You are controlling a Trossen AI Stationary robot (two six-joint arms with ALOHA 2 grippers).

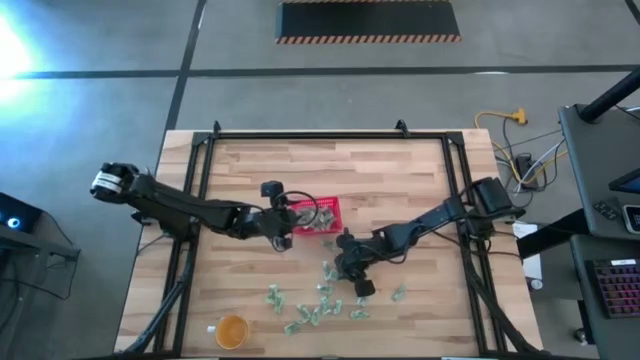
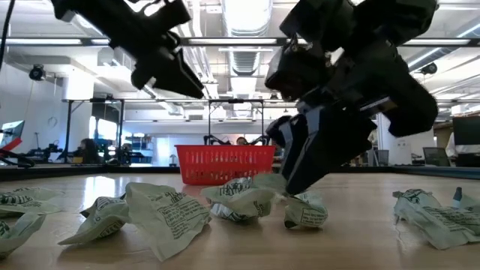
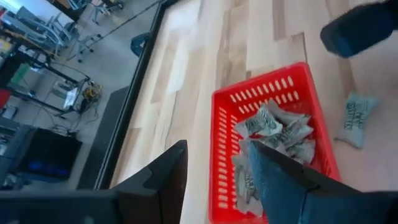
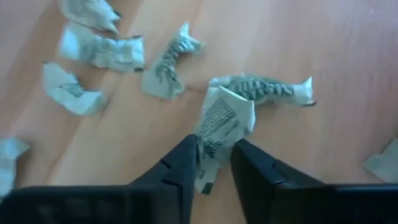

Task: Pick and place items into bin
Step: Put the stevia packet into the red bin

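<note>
Between right gripper [image 4: 214, 163] fingers: one pale green wrapped packet [image 4: 219, 127], pinched, loose packets just beyond. Left gripper [image 3: 217, 180] released, hovering over red basket [image 3: 225, 130] rim.

My high camera looks straight down on the whole wooden table [image 1: 400, 190], while my low one sits at tabletop height, close behind the scattered packets [image 2: 169, 214], facing level toward the red basket [image 2: 223, 163] and the room beyond. My left wrist camera looks steeply down into that basket from close range, and my right wrist camera hangs just above the packets.
</note>
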